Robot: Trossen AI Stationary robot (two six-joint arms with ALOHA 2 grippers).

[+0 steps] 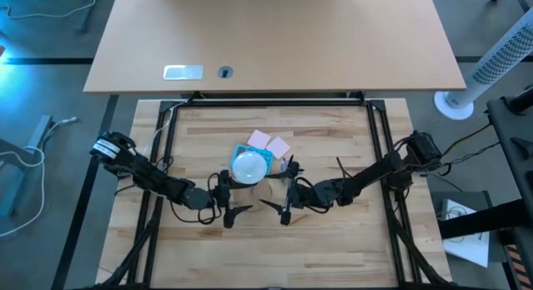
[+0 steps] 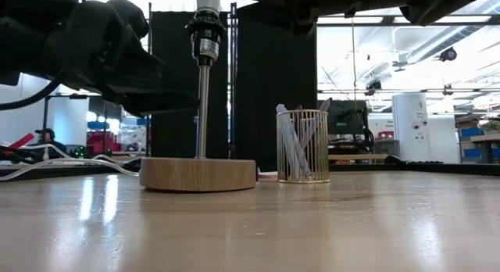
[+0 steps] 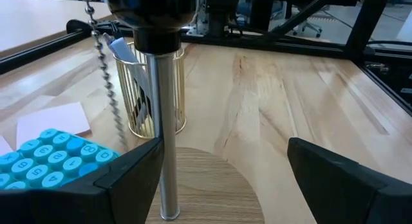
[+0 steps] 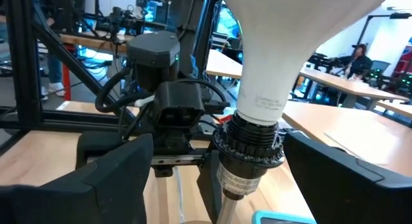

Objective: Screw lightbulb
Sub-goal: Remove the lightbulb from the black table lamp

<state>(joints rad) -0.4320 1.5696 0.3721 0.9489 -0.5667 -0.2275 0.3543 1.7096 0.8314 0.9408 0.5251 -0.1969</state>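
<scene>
The frosted white lightbulb (image 1: pixel 246 167) stands upright on a lamp, its narrow neck (image 4: pixel 264 95) stuck into the black socket (image 4: pixel 248 150). The socket tops a metal pole (image 3: pixel 168 140) on a round wooden disc (image 2: pixel 198 174). My left gripper (image 1: pixel 236 195) is open and low, level with the pole, with the pole just beyond its fingers (image 3: pixel 129 179). My right gripper (image 1: pixel 279 192) is open and higher. Its fingers (image 4: pixel 116 176) stand on either side of the socket and the bulb's neck and touch neither.
A gold wire pen holder (image 2: pixel 302 145) stands just behind the lamp. A blue calculator (image 3: pixel 51 156) and pink sticky notes (image 1: pixel 268 142) lie at the lamp's far side. A bead chain (image 3: pixel 103 63) hangs from the socket. Bare wood lies toward the near edge.
</scene>
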